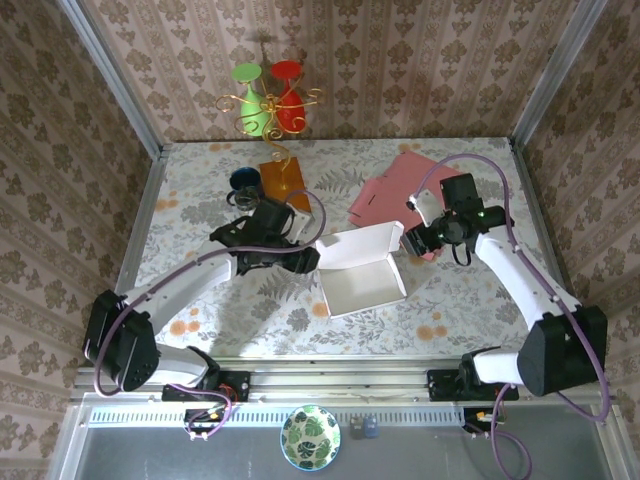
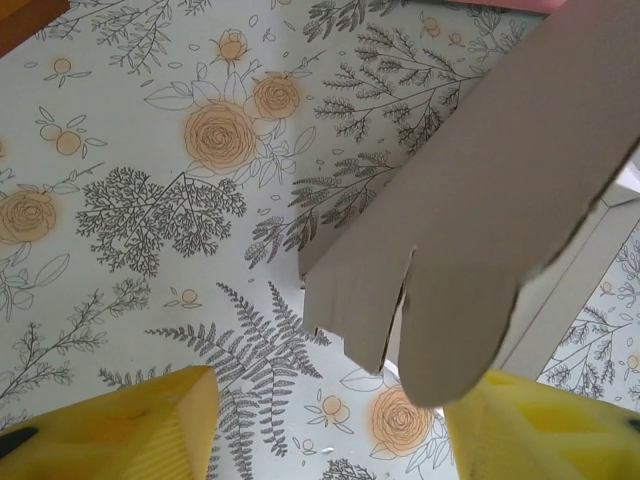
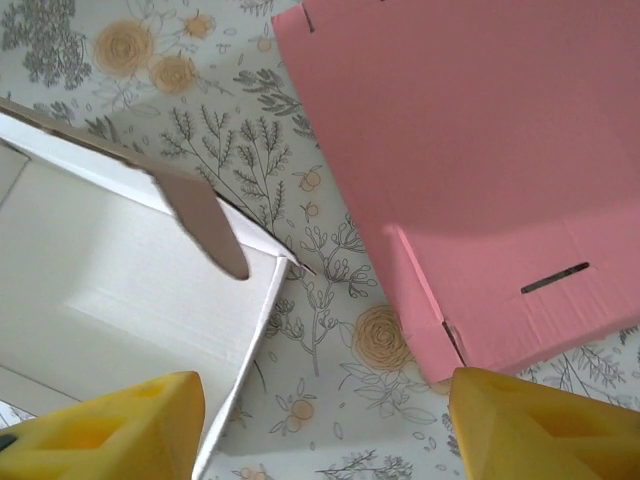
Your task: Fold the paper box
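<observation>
our left gripper [image 2: 330, 425] stands wide, the white paper box [image 2: 500, 200] flap just ahead; our right gripper [image 3: 325, 425] gapes wide, pink cardboard [image 3: 470, 150] ahead-right.

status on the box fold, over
Left claw open at left flap of white paper box. Right claw open, holding nothing, at its right side. Lid up, unclosed. Pink unfolded box lies beside right claw.

Walls [image 1: 400, 60]: beige-brown damask wallpaper, vertical stripes. Metal posts [image 1: 110, 75] in back corners. Table [image 1: 200, 165] under pale cloth printed with orange roses, grey ferns. Metal rail [image 1: 330, 385] along near edge. Light even, shadows soft.
</observation>
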Controlling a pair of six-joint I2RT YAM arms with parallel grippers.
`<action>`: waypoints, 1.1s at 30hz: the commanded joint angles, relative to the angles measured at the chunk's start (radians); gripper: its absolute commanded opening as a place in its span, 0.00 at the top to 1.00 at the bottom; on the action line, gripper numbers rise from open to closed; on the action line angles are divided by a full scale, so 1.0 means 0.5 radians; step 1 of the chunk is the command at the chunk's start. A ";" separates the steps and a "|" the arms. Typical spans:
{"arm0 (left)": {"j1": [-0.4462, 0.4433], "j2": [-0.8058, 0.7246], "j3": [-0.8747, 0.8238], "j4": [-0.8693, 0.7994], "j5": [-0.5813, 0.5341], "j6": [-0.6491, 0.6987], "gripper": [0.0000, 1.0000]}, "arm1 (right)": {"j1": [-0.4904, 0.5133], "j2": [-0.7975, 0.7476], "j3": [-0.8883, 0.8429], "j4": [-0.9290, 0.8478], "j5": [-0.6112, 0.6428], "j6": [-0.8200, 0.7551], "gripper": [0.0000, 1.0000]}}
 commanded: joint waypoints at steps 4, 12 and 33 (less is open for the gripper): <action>-0.007 0.065 0.088 0.026 -0.019 0.071 0.44 | -0.027 0.296 0.232 -0.098 -0.274 -0.362 0.34; -0.008 0.139 0.088 0.090 0.035 0.034 0.56 | -0.024 0.403 0.313 -0.115 -0.328 -0.387 0.38; -0.026 0.277 0.182 0.124 -0.015 -0.013 0.91 | 0.040 0.478 0.361 -0.128 -0.317 -0.313 0.67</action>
